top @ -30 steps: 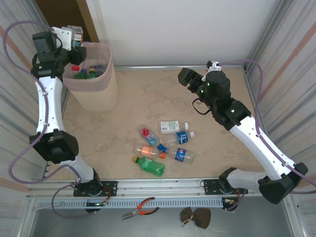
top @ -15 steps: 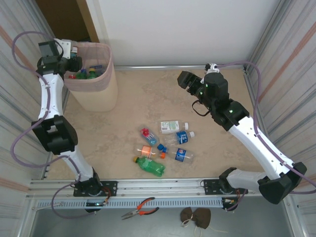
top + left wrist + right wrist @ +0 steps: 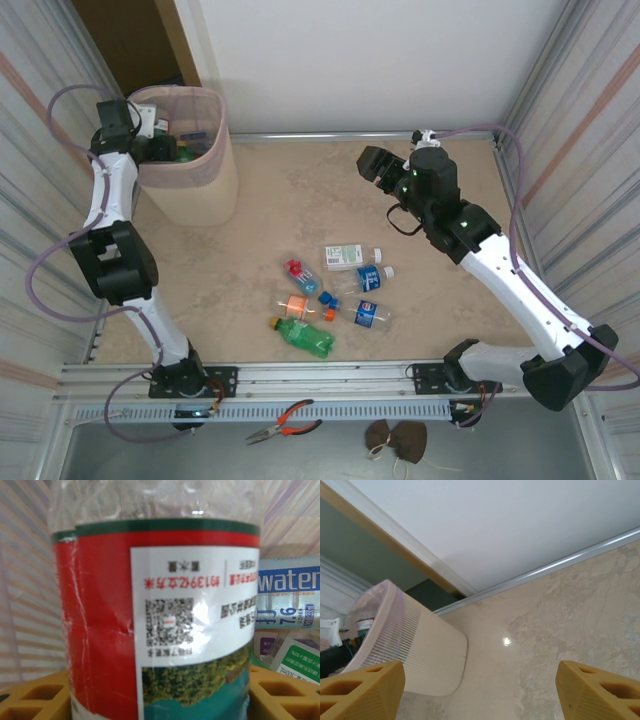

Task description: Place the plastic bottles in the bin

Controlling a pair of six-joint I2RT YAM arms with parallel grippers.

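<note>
Left pincer [image 3: 160, 148] over the bin [image 3: 195, 195] rim, letting go of a red-labelled bottle [image 3: 160, 605] upright between its fingers. Right pincer [image 3: 372, 165] hangs agape above the counter [image 3: 280, 200], well apart from the loose bottles [image 3: 305, 338].

1. Orange-handled pliers [image 3: 284, 421] lie on the grey ledge [image 3: 520, 440] in front of the counter [image 3: 300, 200].
2. A brown fabric lump [image 3: 393, 437] lies to their right, apart from them.
</note>
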